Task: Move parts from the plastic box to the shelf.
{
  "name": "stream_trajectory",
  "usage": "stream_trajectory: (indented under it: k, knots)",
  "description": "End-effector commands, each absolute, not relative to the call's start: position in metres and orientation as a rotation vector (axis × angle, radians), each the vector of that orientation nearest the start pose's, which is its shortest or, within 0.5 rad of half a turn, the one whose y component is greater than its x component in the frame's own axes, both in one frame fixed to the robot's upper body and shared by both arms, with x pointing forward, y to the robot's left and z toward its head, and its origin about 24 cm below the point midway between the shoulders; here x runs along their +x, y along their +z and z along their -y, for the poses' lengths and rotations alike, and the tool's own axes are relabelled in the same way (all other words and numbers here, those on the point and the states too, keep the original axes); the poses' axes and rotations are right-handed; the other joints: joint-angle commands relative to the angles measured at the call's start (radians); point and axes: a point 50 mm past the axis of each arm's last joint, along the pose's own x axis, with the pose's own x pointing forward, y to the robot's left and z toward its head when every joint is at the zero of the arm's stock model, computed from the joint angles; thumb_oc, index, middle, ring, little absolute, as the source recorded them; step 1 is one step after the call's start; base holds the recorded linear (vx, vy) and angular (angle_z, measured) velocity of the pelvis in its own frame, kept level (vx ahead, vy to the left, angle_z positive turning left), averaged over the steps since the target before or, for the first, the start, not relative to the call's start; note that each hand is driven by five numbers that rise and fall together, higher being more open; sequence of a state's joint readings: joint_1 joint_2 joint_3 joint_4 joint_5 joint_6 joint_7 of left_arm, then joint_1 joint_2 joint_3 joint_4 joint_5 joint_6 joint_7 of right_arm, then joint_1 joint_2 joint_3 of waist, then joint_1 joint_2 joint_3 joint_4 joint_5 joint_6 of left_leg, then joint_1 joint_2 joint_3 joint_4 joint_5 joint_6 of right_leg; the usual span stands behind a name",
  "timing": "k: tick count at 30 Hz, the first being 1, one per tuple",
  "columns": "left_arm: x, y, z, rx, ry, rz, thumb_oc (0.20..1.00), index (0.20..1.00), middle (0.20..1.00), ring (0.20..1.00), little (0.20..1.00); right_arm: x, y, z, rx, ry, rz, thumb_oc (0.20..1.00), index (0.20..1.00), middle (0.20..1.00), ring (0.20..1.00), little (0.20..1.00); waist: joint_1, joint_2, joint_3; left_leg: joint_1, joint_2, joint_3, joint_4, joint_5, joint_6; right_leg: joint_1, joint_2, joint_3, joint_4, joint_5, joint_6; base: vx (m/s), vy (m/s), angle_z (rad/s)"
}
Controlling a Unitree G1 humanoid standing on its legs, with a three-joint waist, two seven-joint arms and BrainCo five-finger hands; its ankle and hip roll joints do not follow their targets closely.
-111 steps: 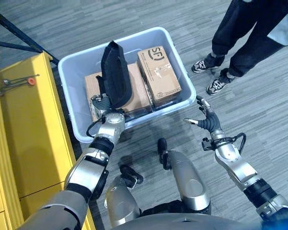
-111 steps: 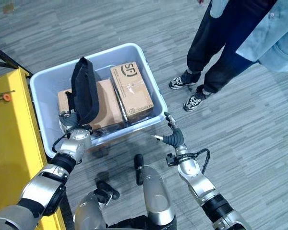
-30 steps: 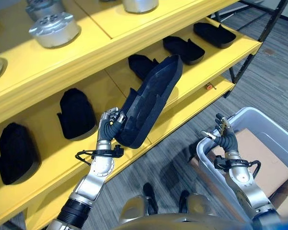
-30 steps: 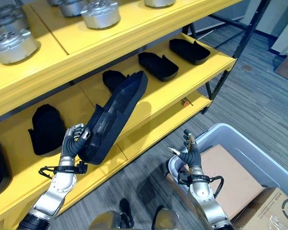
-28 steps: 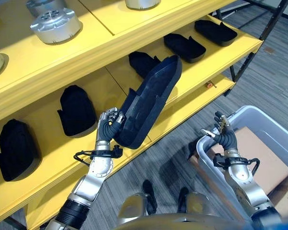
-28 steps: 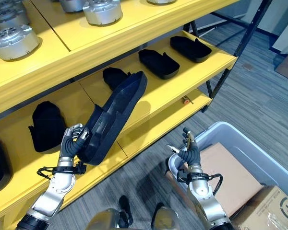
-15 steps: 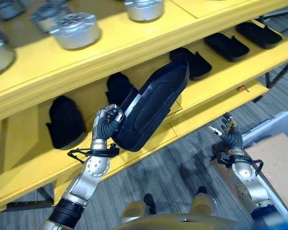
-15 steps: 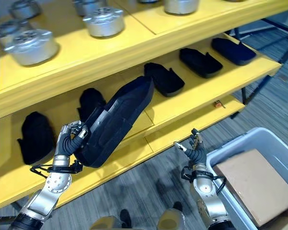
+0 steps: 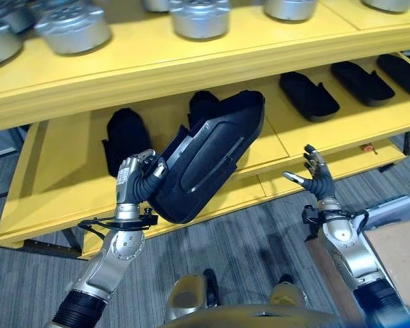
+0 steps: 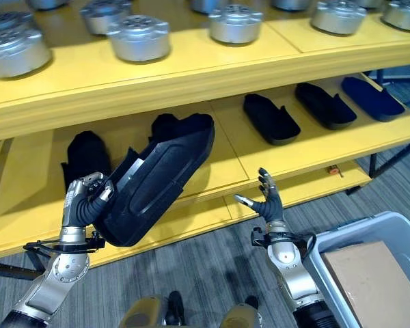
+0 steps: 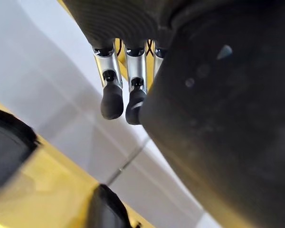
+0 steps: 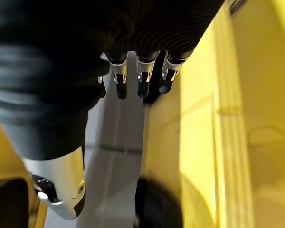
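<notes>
Down by the floor, a corner of the plastic box (image 10: 369, 273) sits at the robot's right side with a brown cardboard box (image 10: 376, 280) inside it. Less of the plastic box shows than half a second ago, because the robot's head has turned more to face the shelf.

The right hand (image 10: 268, 203) is up in the air, just in front of the lowest yellow board. Its fingers are spread wide and it holds nothing, the same as before.

The left hand (image 9: 138, 182) has its fingers curled round the low end of a big black part (image 9: 208, 164). The part is tilted, with its top end leaning toward the shelf (image 9: 75, 164). Before, it pointed up more steeply; now it lies flatter and sits in front of the middle board.

Behind it, other black parts (image 10: 270, 117) lie in a row on that yellow board. Two of them show just past the held part.

Farthest back, on the top board, stand round silver metal parts (image 10: 138, 37).
</notes>
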State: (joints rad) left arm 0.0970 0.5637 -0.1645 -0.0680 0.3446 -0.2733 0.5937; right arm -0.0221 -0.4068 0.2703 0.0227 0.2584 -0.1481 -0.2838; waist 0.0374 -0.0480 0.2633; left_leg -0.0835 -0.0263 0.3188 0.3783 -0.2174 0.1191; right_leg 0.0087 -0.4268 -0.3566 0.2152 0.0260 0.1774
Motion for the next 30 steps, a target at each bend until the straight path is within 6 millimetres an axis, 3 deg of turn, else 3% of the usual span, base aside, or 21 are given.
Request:
stream_trajectory:
  k: [1, 3, 5, 8, 12, 14, 16, 26, 30]
  knots:
    - [0.224, 0.125, -0.203, 0.684, 0.242, 0.683, 0.200, 0.200, 0.200, 0.200, 0.200, 0.257, 0.073, 0.174, -0.127, 0.006, 0.206, 1.000, 1.000, 1.000, 1.000, 1.000, -0.004, 0.018, 0.017, 0.154, -0.034, -0.030, -0.070, -0.103, -0.027, -0.035, 0.061, 0.034, -0.119, 0.153, 0.018, -0.01, 0.167, 0.12]
    - [0.226, 0.124, -0.197, 0.675, 0.212, 0.676, 0.200, 0.200, 0.200, 0.200, 0.200, 0.255, 0.072, 0.176, -0.116, 0.020, 0.202, 1.000, 1.000, 1.000, 1.000, 1.000, -0.017, 0.021, 0.001, 0.164, -0.058, -0.069, -0.132, -0.065, -0.032, -0.046, 0.085, 0.093, -0.131, 0.173, 0.021, -0.02, 0.223, 0.08]
    - [0.226, 0.122, -0.196, 0.673, 0.209, 0.654, 0.200, 0.200, 0.200, 0.200, 0.200, 0.251, 0.071, 0.179, -0.112, 0.030, 0.195, 1.000, 1.000, 1.000, 1.000, 1.000, -0.036, 0.034, -0.012, 0.188, -0.059, -0.100, -0.226, -0.016, -0.030, -0.065, 0.195, 0.117, -0.034, 0.089, 0.006, 0.00, 0.241, 0.33]
    - [0.221, 0.119, -0.199, 0.674, 0.235, 0.641, 0.200, 0.200, 0.200, 0.200, 0.200, 0.243, 0.073, 0.185, -0.107, 0.034, 0.196, 1.000, 1.000, 1.000, 1.000, 1.000, -0.047, 0.046, -0.030, 0.229, -0.055, -0.100, -0.358, 0.059, -0.045, -0.084, 0.308, 0.068, 0.075, 0.002, -0.013, -0.01, 0.149, 0.19]
    - [0.218, 0.116, -0.205, 0.645, 0.268, 0.607, 0.200, 0.200, 0.200, 0.200, 0.200, 0.233, 0.071, 0.193, -0.095, 0.052, 0.170, 1.000, 1.000, 1.000, 1.000, 1.000, -0.065, 0.035, -0.043, 0.256, -0.073, -0.126, -0.444, 0.098, -0.040, -0.094, 0.392, 0.086, 0.104, -0.014, -0.034, 0.01, 0.074, -0.23]
    - [0.214, 0.112, -0.207, 0.612, 0.243, 0.592, 0.200, 0.200, 0.200, 0.200, 0.200, 0.224, 0.065, 0.199, -0.080, 0.045, 0.137, 1.000, 1.000, 1.000, 1.000, 1.000, -0.085, 0.019, -0.058, 0.261, -0.095, -0.168, -0.463, 0.105, -0.037, -0.080, 0.457, 0.151, 0.046, -0.023, -0.054, 0.06, -0.004, -0.02]
    - [0.213, 0.111, -0.204, 0.603, 0.213, 0.591, 0.200, 0.200, 0.200, 0.200, 0.200, 0.221, 0.061, 0.203, -0.079, 0.025, 0.126, 1.000, 1.000, 1.000, 1.000, 1.000, -0.092, 0.010, -0.070, 0.250, -0.105, -0.186, -0.458, 0.109, -0.029, -0.063, 0.467, 0.189, -0.016, -0.016, -0.066, 0.03, -0.050, 0.32]
    - [0.212, 0.105, -0.207, 0.597, 0.254, 0.548, 0.200, 0.200, 0.200, 0.200, 0.200, 0.222, 0.062, 0.198, -0.035, 0.003, 0.158, 1.000, 1.000, 1.000, 1.000, 1.000, -0.082, 0.023, -0.072, 0.229, -0.094, -0.183, -0.426, 0.110, -0.044, -0.037, 0.450, 0.178, -0.036, -0.031, -0.066, 0.05, -0.089, 0.24]
    - [0.214, 0.111, -0.210, 0.574, 0.273, 0.562, 0.200, 0.200, 0.200, 0.200, 0.200, 0.219, 0.074, 0.205, -0.051, -0.042, 0.217, 1.000, 1.000, 1.000, 1.000, 1.000, -0.108, 0.041, -0.067, 0.208, -0.074, -0.058, -0.335, 0.080, -0.063, -0.034, 0.429, 0.122, -0.025, -0.093, -0.086, 0.02, -0.084, 0.02]
